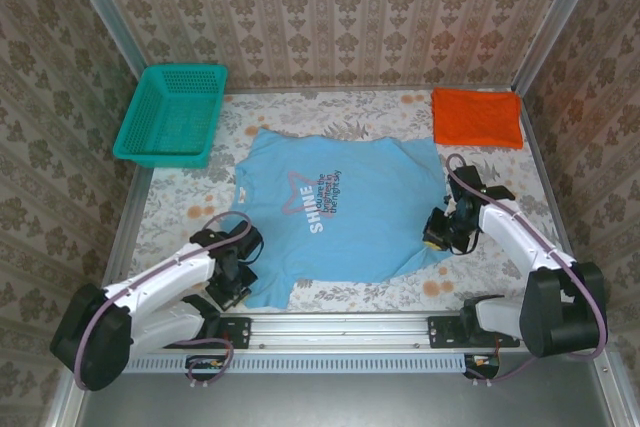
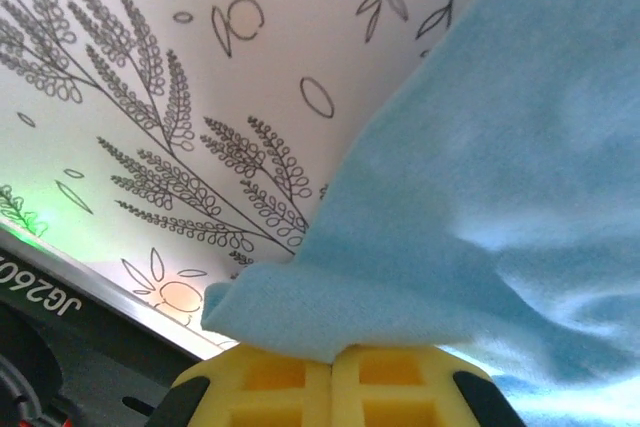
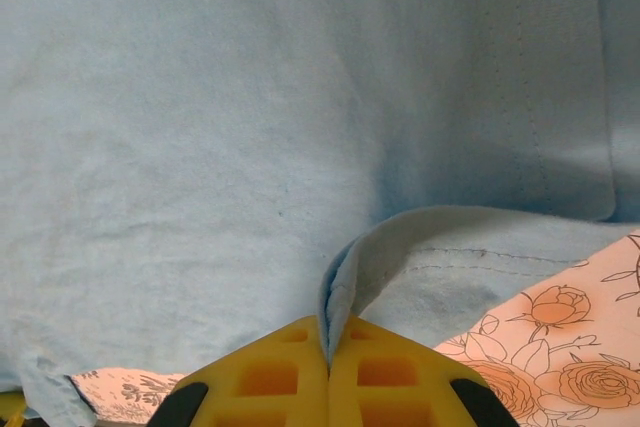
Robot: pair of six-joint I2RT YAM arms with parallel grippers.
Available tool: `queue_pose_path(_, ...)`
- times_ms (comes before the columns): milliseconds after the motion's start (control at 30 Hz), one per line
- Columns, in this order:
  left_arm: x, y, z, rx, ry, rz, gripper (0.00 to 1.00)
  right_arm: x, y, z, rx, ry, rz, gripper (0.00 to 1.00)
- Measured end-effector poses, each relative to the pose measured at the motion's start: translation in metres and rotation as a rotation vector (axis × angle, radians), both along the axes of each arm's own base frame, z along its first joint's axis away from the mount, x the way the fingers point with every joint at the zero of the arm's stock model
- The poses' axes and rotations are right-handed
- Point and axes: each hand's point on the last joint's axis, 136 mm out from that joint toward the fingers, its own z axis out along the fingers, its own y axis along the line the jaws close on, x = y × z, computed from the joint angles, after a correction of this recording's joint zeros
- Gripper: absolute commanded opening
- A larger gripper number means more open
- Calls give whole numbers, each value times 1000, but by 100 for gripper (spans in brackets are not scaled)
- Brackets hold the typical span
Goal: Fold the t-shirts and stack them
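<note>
Two close-ups: left pincer (image 2: 332, 357), right pincer (image 3: 328, 335) nip blue shirt (image 3: 250, 127); overhead: orange shirt (image 1: 477, 117).

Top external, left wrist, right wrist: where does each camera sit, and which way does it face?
Top external: above and behind the bases, looking down at the table, light blue t-shirt, orange t-shirt and teal basket; left arm and right arm show.
Left wrist: on the left arm, facing along the left gripper, shut on the light blue t-shirt's edge.
Right wrist: on the right arm, facing along the right gripper, shut on its folded hem.
Shared: all views show the light blue t-shirt.
</note>
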Motion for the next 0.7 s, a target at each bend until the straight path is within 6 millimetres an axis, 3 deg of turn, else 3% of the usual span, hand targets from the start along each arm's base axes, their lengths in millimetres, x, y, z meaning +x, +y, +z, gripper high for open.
queue_pose_path(133, 24, -2, 23, -5, -60, -18, 0, 7, -9, 13, 2, -57, -44, 0)
queue_pose_path(233, 67, -8, 55, -45, -155, -14, 0, 17, -22, 25, -1, -108, -104, 0)
queue_pose_path(367, 140, -10, 103, -75, -272, -33, 0, 45, -38, 39, -1, -135, -178, 0)
queue_pose_path(433, 183, -16, 130, -86, -337, -81, 0, 66, -45, 48, 1, -158, -209, 0)
queue_pose_path(567, 273, -33, 182, -116, -482, -177, 0, 133, -60, 82, 5, -238, -257, 0)
queue_pose_path(633, 318, -37, 208, -124, -558, -207, 0, 175, -66, 109, 7, -310, -261, 0)
queue_pose_path(700, 367, -40, 248, -114, -670, -252, 0, 218, -72, 150, 8, -410, -256, 0)
